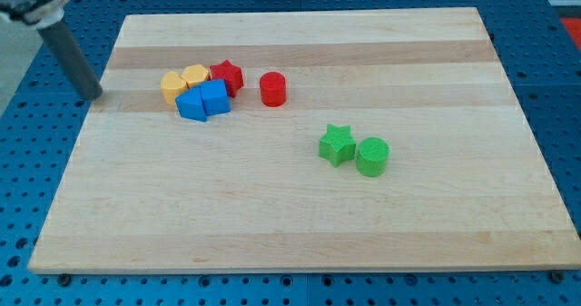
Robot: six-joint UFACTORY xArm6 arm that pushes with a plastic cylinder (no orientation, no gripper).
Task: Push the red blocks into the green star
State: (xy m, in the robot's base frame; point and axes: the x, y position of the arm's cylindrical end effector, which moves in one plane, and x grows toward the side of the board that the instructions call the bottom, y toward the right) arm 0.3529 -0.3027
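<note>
A red star (228, 75) sits in a cluster at the board's upper left, touching a blue block. A red cylinder (272, 88) stands alone just to the right of the cluster. The green star (336, 144) lies right of centre, touching a green cylinder (372, 156) on its right. My tip (93, 95) is at the board's left edge, well to the left of the cluster and far from both red blocks.
The cluster also holds two yellow blocks (173, 85) (195, 76) and two blue blocks (192, 104) (214, 97). The wooden board (290, 233) lies on a blue perforated table.
</note>
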